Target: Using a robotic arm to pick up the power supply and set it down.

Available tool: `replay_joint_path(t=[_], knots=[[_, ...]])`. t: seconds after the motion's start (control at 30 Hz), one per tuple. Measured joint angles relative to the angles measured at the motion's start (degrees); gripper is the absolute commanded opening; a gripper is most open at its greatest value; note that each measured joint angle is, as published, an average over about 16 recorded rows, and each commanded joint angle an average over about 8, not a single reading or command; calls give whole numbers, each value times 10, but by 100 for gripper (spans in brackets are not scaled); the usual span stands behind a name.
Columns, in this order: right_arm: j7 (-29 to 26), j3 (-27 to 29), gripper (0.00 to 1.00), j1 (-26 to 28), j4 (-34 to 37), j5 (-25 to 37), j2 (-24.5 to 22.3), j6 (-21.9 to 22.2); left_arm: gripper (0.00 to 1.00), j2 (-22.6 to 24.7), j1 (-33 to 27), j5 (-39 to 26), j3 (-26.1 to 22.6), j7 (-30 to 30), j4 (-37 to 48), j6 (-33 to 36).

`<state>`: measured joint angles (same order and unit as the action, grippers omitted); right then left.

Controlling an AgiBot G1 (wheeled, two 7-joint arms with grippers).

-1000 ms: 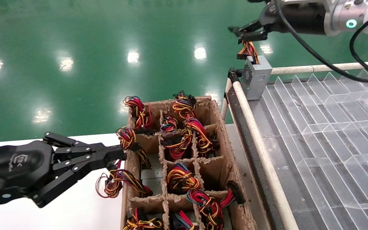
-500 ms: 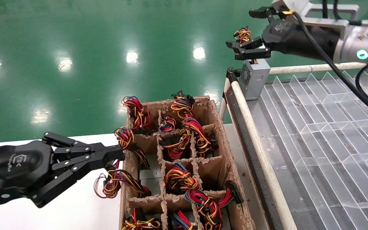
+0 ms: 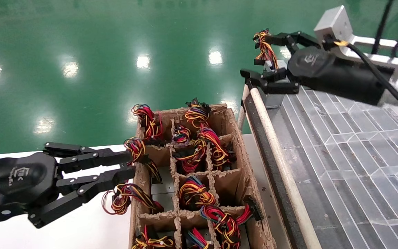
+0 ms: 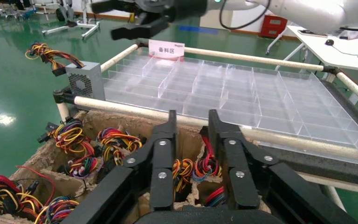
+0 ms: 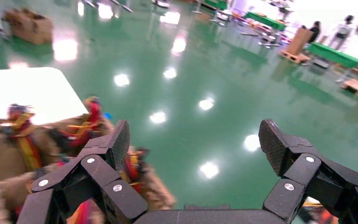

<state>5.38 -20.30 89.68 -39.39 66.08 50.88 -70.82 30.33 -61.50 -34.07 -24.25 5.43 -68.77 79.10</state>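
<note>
R hand (image 3: 266,58) is at the far-right, over the far-left corner of the clear divider tray (image 3: 351,138). Fingers spread wide, holding nothing; right wrist view confirms, big gap between the pads (image 5: 117,140), only green floor (image 3: 81,41) showing through.

Power supply (image 3: 273,98) sits in that same far-left tray corner, hard against the white rail (image 3: 278,152). In the head view it's mostly hidden under the R hand. Left wrist view shows it clean: power supply (image 4: 85,80) upright, fan grille facing the near side, wire bundle (image 4: 49,53) sticking out away from the tray, over the floor. In the head view the wire bundle (image 3: 264,48) rises between the spread fingers, upper fingertip touching or just beside it, can't tell which.

Key relation: PSU is right below and slightly near of the R hand, no contact w/ the box body that I can see. Box long axis looks vertical, wires exit at the top toward far-left. My read: unit is already set down and the hand is free of it, or about to regrasp; can't say which from this alone.

L hand (image 3: 92,176) is well apart, low on the near-left over the white tabletop (image 3: 81,228), fingers part open, empty, tips just beside the cardboard crate (image 3: 240,145) of other wired units. L hand (image 4: 191,154) in its own view agrees. L arm is clearly the nearer one.

Risk: wires snagging on a finger.
</note>
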Motion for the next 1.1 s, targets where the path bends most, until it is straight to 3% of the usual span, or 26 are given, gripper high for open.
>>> replay_joint_path(t=[0.73, 1.1], knots=[[-125, 33, 100, -217, -264, -187, -123, -115, 100, 0, 0, 0, 0, 0, 0, 0], [-162, 44, 100, -286, -348, -247, -161, -152, 100, 0, 0, 0, 0, 0, 0, 0]])
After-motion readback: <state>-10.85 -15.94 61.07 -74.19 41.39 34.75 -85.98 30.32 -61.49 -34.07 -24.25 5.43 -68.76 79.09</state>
